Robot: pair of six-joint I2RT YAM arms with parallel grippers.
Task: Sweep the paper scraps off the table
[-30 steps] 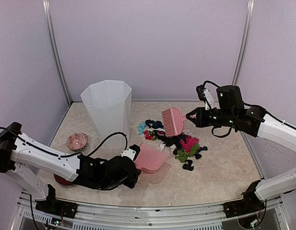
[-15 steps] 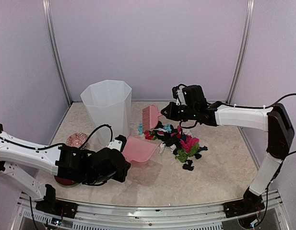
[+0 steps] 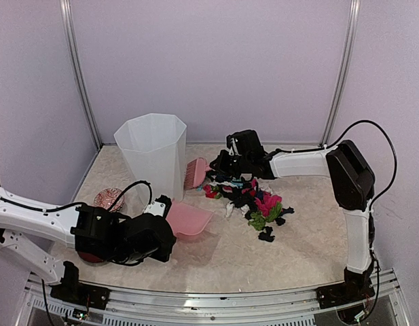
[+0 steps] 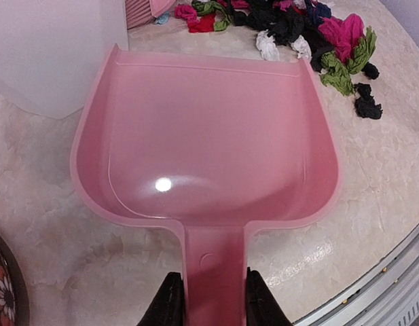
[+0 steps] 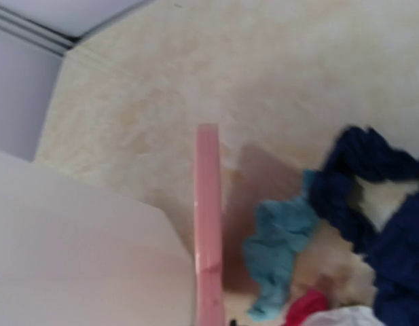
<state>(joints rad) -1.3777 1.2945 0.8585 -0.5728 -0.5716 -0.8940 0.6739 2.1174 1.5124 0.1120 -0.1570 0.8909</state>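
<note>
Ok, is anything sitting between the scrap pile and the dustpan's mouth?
Nothing visible. Only a strip of bare table separates the open lip of the dustpan from the nearest paper scraps. The white bin stands beside the pan, off the path, and the brush is at the pile's far edge.

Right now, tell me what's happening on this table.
The two arms are partway through a sweep-up. The left gripper holds the pink dustpan by its handle, with its open mouth facing the paper scraps heaped on the table. The right gripper holds the pink brush at the pile's far left edge, next to the white bin. No scraps are in the pan yet.
</note>
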